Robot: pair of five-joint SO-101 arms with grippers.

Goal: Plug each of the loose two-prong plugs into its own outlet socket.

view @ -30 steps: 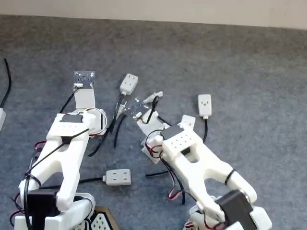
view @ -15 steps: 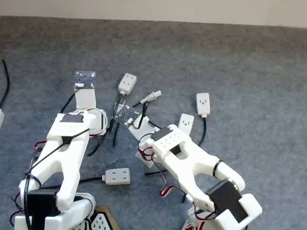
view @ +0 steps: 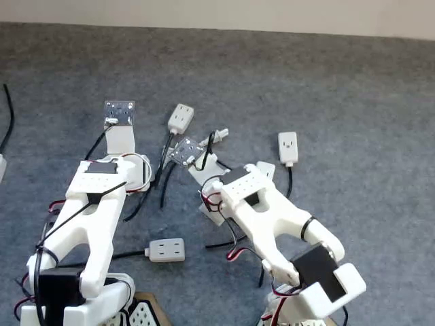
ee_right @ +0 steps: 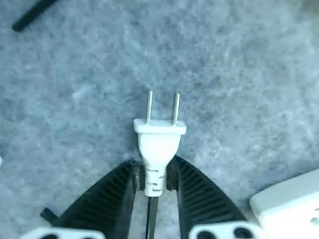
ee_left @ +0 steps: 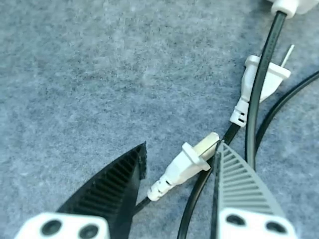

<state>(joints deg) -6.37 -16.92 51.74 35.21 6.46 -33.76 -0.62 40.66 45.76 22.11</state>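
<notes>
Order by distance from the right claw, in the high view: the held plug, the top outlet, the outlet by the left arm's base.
1. Held plug, in the right claw.
2. Outlet by the left arm's base, nearest the camera.
3. Top outlet, farthest, leftward.

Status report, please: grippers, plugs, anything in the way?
Right gripper shut on first plug, prongs free. Left gripper open around second plug on carpet. Black cable runs beside it.

Indoor room; grey carpet (view: pixel 353 81), pale wall (view: pixel 272 13) behind.
</notes>
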